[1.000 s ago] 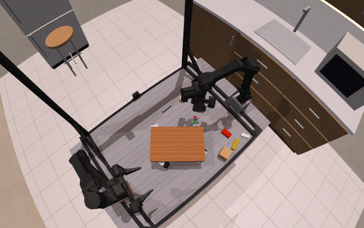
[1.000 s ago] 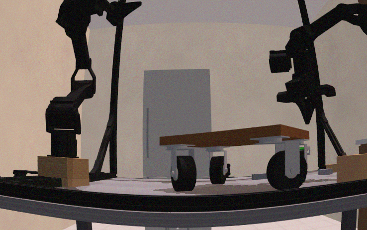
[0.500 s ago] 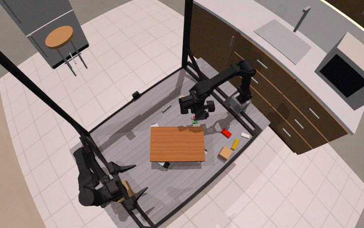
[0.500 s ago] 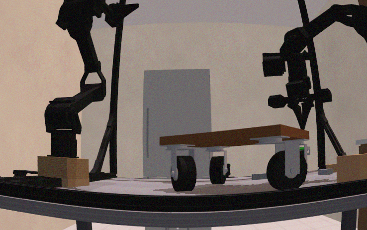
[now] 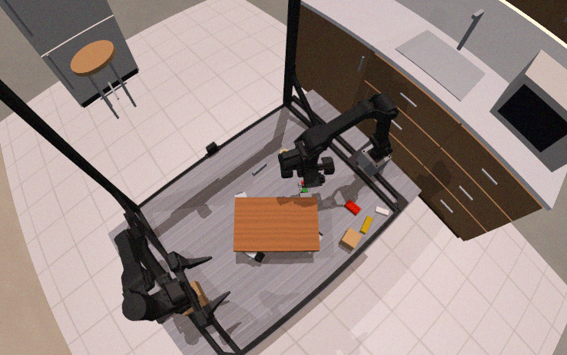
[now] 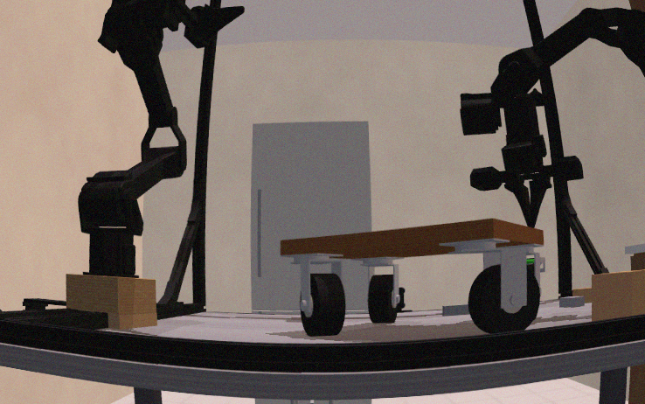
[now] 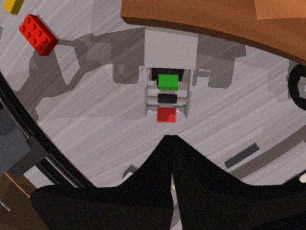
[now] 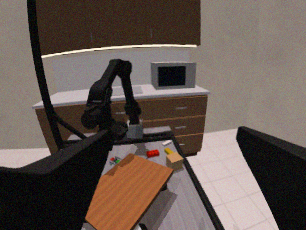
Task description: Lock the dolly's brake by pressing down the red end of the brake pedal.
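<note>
The dolly [image 5: 276, 223] has a brown wooden deck on black casters and stands in the middle of the grey table. The brake pedal [image 7: 166, 98] sits on the caster at the deck's far edge, with a green end [image 7: 168, 81] toward the deck and a red end [image 7: 166, 115] away from it. My left gripper [image 5: 307, 183] is shut and empty. It points down just above the red end; I cannot tell whether it touches. In the exterior view its tip [image 6: 531, 216] is at about deck height. My right gripper [image 5: 217, 277] is open and empty, raised far from the dolly at the table's near corner.
A red brick [image 5: 353, 207], a white brick [image 5: 381, 210], a yellow brick [image 5: 366, 224] and a tan block [image 5: 350, 238] lie right of the dolly. A small grey bar [image 5: 259, 169] lies behind it. Black frame posts stand at the table's corners.
</note>
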